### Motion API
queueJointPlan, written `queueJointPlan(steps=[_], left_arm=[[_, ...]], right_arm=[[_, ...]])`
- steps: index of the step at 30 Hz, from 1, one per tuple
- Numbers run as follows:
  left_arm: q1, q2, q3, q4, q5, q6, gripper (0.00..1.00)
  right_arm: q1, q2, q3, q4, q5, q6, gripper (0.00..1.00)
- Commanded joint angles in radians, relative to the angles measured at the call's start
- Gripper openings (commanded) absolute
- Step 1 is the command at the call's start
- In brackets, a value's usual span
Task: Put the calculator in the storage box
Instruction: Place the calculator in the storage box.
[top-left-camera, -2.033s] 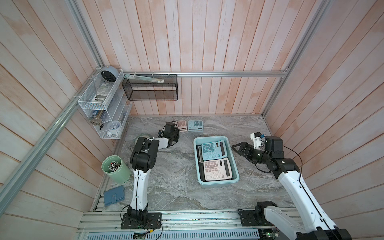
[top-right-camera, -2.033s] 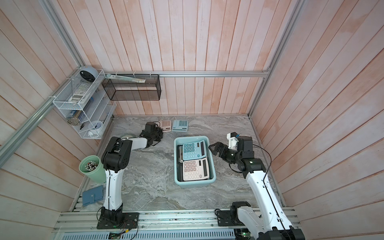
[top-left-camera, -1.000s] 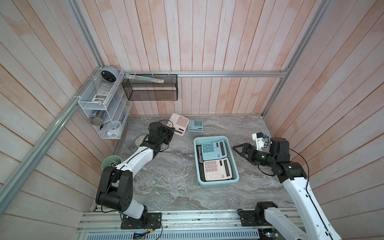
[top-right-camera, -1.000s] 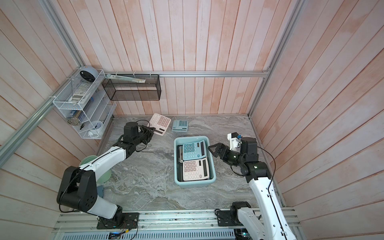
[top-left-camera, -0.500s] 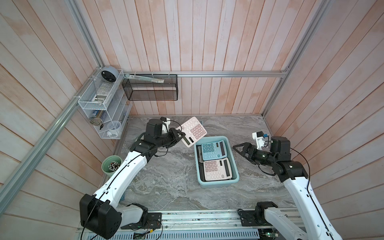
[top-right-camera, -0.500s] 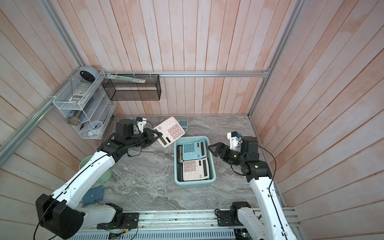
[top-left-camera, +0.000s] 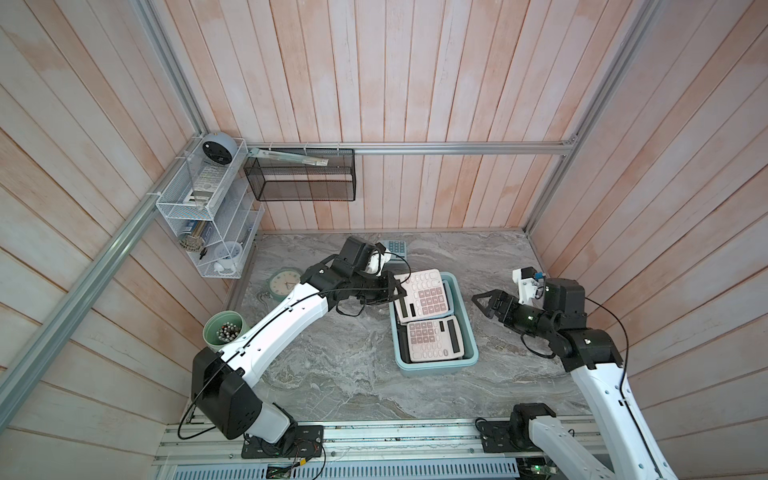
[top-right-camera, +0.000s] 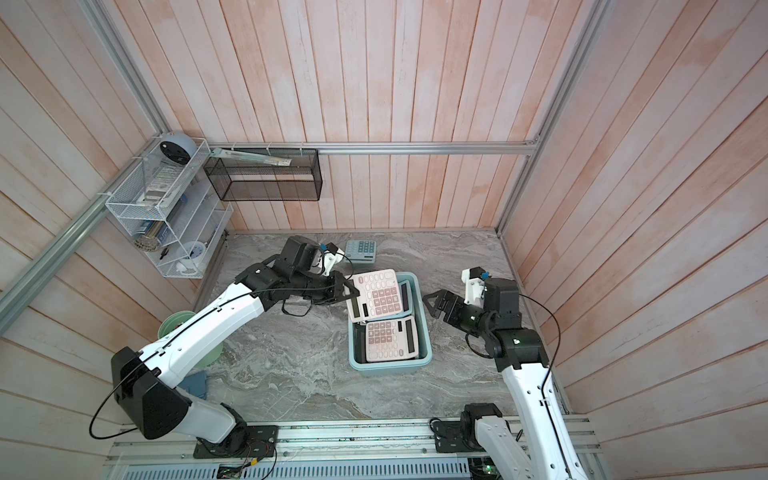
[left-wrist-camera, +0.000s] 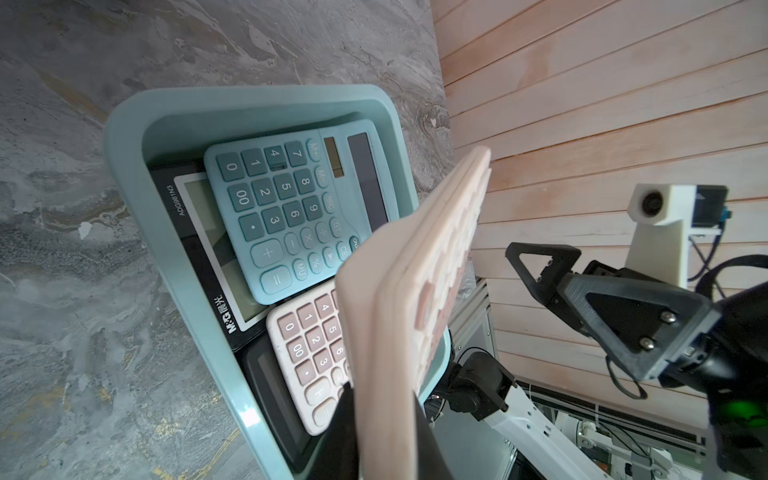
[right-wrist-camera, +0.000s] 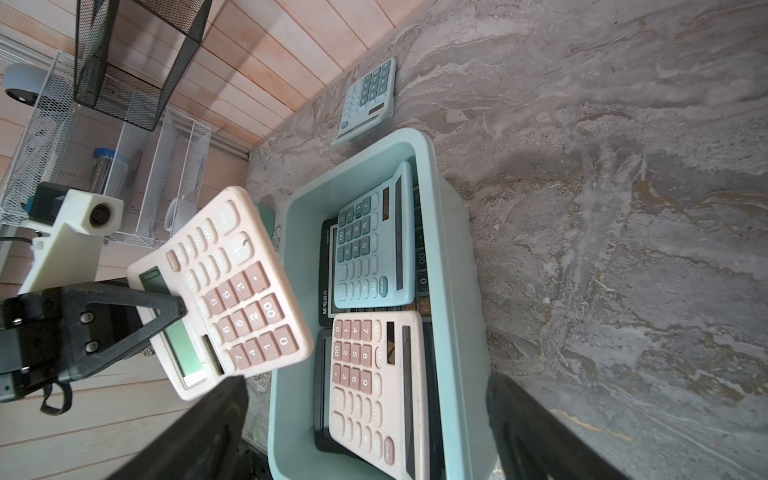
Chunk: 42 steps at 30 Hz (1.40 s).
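Left gripper is clamped tight on the display end of a pink calculator. One finger lies across the display in the right wrist view.

The calculator hangs in the air over the box, above its far end. It is tilted with keys up, clear of the contents and not yet set down. In the left wrist view it shows edge-on across the right-hand long rim of the box.

Already in the box:
- a teal calculator at the far end
- a second pink one at the near end
- black ones under both

In both top views the held unit hides the teal one.

Right gripper sits just beside the box on its right-arm side. Its jaws are spread wide and hold nothing, and it touches neither the box nor the calculator.

A spare teal calculator lies flat on the table just beyond the far end of the box. The clock and pen cup are well apart from the box, on its left-arm side.
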Motion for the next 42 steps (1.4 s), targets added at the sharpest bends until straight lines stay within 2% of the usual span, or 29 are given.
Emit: queueJointPlan(steps=[1, 14, 31, 36, 40, 42], left_arm=[[-0.005, 0.037, 0.051, -0.001, -0.017, 0.026, 0.0], [0.004, 0.222, 0.134, 0.006, -0.01, 0.026, 0.0], [0.051, 0.302, 0.205, -0.089, 0.012, 0.092, 0.01], [0.052, 0.309, 0.202, -0.091, -0.003, 0.092, 0.07], [0.057, 0.301, 0.203, -0.091, -0.031, 0.084, 0.3], [0.06, 0.3, 0.213, -0.094, -0.04, 0.083, 0.33]], right_arm=[[0.0, -0.012, -0.001, -0.027, 0.031, -0.027, 0.96], [0.0, -0.009, -0.041, -0.01, 0.006, -0.037, 0.96], [0.001, -0.015, -0.064, 0.004, -0.007, -0.035, 0.96], [0.0, -0.009, -0.069, 0.012, -0.011, -0.03, 0.96], [-0.001, -0.004, -0.066, 0.016, -0.016, -0.027, 0.96], [0.0, -0.004, -0.065, 0.016, -0.016, -0.026, 0.96]])
